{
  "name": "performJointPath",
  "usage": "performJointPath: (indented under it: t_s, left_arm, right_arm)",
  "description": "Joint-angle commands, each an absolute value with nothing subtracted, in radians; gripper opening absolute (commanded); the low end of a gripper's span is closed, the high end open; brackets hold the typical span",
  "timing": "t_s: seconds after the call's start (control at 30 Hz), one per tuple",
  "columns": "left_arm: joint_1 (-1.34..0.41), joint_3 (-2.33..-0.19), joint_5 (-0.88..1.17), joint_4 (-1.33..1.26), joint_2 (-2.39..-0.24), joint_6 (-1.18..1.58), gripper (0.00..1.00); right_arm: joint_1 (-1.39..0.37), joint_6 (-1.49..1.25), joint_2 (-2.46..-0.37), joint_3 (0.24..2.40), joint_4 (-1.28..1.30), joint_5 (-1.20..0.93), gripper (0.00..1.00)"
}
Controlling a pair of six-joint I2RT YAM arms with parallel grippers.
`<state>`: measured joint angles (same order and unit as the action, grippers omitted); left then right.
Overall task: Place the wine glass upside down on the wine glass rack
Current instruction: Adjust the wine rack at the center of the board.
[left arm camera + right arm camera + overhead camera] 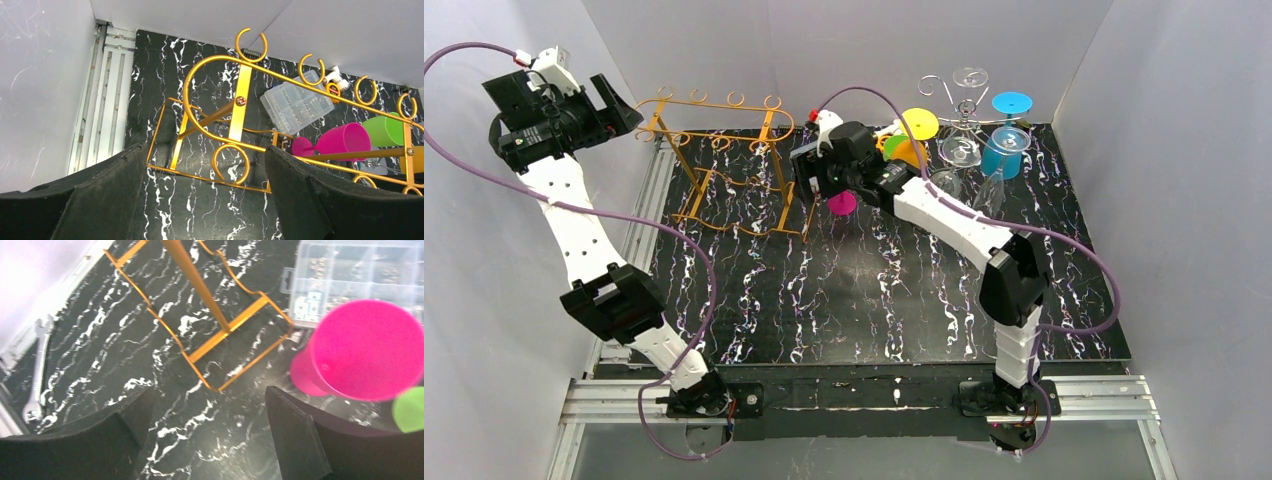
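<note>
The gold wire wine glass rack (724,160) stands at the back left of the black marbled table, and its scrolled end (235,125) fills the left wrist view. A pink wine glass (842,203) sits just right of the rack; it stands upright on the table (367,347). My right gripper (806,172) hovers beside it, over the rack's right end, open with only table between its fingers (207,430). My left gripper (622,108) is raised at the rack's far left end, open and empty (205,195).
A silver rack (964,110) at the back right holds clear glasses, with yellow (917,125), green (387,131) and blue (1004,150) glasses around it. A clear plastic parts box (357,275) lies behind the pink glass. A wrench (37,375) lies by the left aluminium rail (639,220).
</note>
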<state>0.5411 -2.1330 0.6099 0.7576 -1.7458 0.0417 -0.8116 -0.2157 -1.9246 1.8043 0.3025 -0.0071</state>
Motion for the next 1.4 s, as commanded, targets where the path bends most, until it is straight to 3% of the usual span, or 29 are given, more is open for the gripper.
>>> performJointPath:
  t_s: [0.0,0.2,0.4,0.83,1.37]
  left_arm:
    - [0.547,-2.106,0.673,0.713,-1.746,0.058,0.84]
    - [0.546,-2.032,0.683,0.652,-1.729,0.059,0.83]
    - [0.546,-2.006,0.689,0.620,-1.737,0.047,0.80]
    - [0.546,-1.914,0.719,0.594,-1.711,-0.026,0.64]
    - [0.545,-1.838,0.721,0.585,-1.699,-0.068,0.56]
  right_arm:
    - [-0.802,-0.316,-1.995,1.871,0.157,-0.146,0.84]
    - [-0.794,-0.409,-2.080,1.906,0.051,-0.186,0.75]
    - [-0.794,-0.443,-2.154,1.980,0.010,-0.168,0.74]
    - [-0.764,-0.551,-2.305,2.157,-0.030,-0.135,0.73]
    - [-0.687,-0.511,-2.436,2.381,0.081,-0.167,0.71]
